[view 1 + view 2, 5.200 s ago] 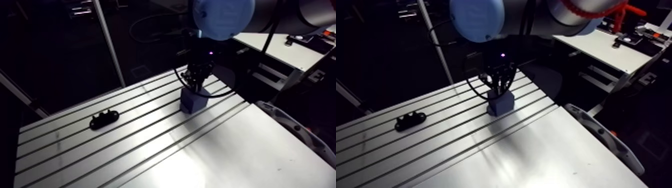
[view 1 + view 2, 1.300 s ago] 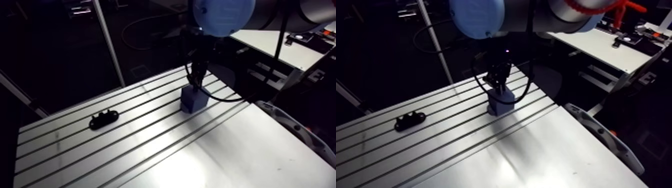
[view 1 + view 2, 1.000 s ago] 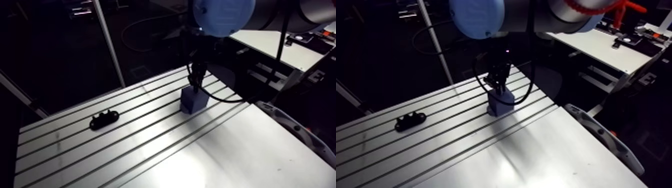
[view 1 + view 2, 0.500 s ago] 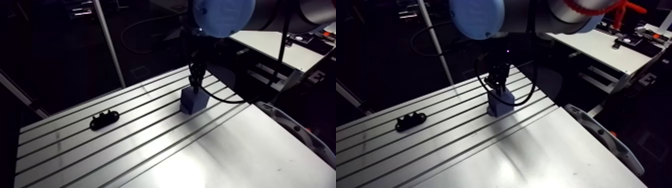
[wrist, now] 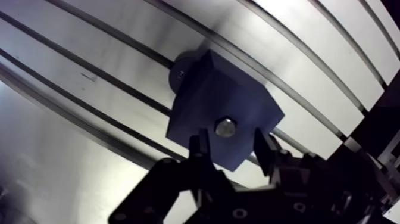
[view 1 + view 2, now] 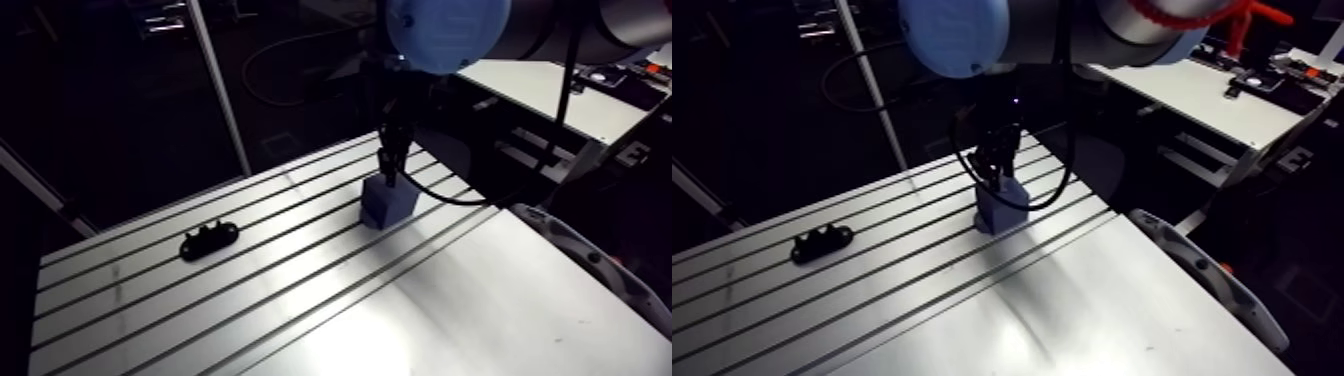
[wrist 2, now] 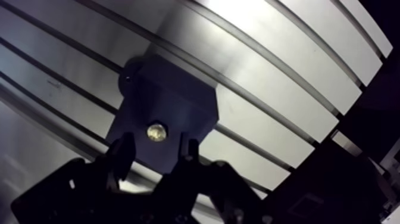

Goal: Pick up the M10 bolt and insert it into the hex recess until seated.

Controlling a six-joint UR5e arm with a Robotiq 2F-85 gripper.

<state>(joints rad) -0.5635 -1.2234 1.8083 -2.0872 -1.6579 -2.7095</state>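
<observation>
A dark blue block [image 6: 388, 203] stands on the slotted table [image 6: 300, 300] toward the far right. In the wrist view the M10 bolt [image 5: 225, 127] sits in the recess in the block's top face [image 5: 202, 101], only its shiny hex head showing. My gripper [image 5: 232, 143] hovers straight above the block, open. Its fingertips [image 5: 199, 146] stand on either side of the bolt head and touch neither it nor the block. In the arm view the gripper [image 6: 386, 172] hangs just over the block's top.
A small black bracket-like part [image 6: 208, 238] lies on the table at the left. A pale curved cover [image 6: 590, 262] runs along the table's right edge. A slanted metal post [image 6: 222, 90] rises behind the table's far edge.
In the earliest frames the gripper sat low over the block with its fingers spread; it has since risen a little and turned. Over the latest frames it barely moves.
</observation>
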